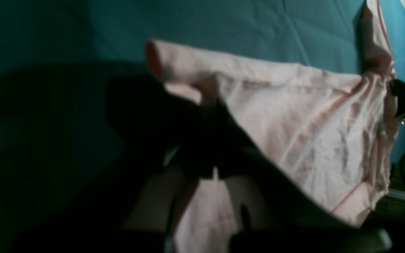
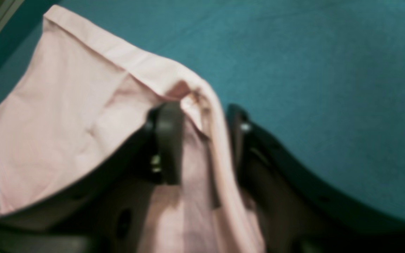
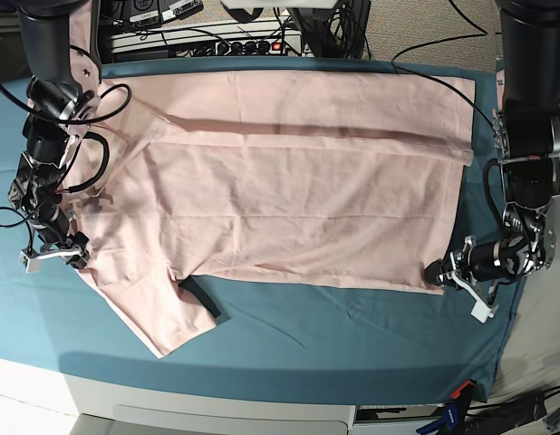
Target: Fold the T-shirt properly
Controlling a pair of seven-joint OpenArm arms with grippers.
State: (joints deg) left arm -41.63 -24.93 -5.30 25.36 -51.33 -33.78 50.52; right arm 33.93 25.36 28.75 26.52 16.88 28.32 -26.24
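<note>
The pale pink T-shirt [image 3: 289, 199] lies spread flat, plain side up, on the teal table cloth [image 3: 334, 335]. One short sleeve [image 3: 162, 317] points toward the table's front left. My left gripper [image 3: 436, 272] sits at the shirt's near right hem corner. The left wrist view shows that left gripper [image 1: 207, 102] shut on the pink T-shirt [image 1: 294, 116]. My right gripper [image 3: 78, 258] is at the shirt's left edge by the sleeve. In the right wrist view the right gripper [image 2: 202, 123] has its jaws apart with a raised fold of the T-shirt [image 2: 65, 116] between them.
Cables and a power strip [image 3: 217, 41] lie behind the table's far edge. The white front edge of the table [image 3: 217, 399] runs along the bottom. Both arms' cables [image 3: 99, 154] hang near the shirt's sides.
</note>
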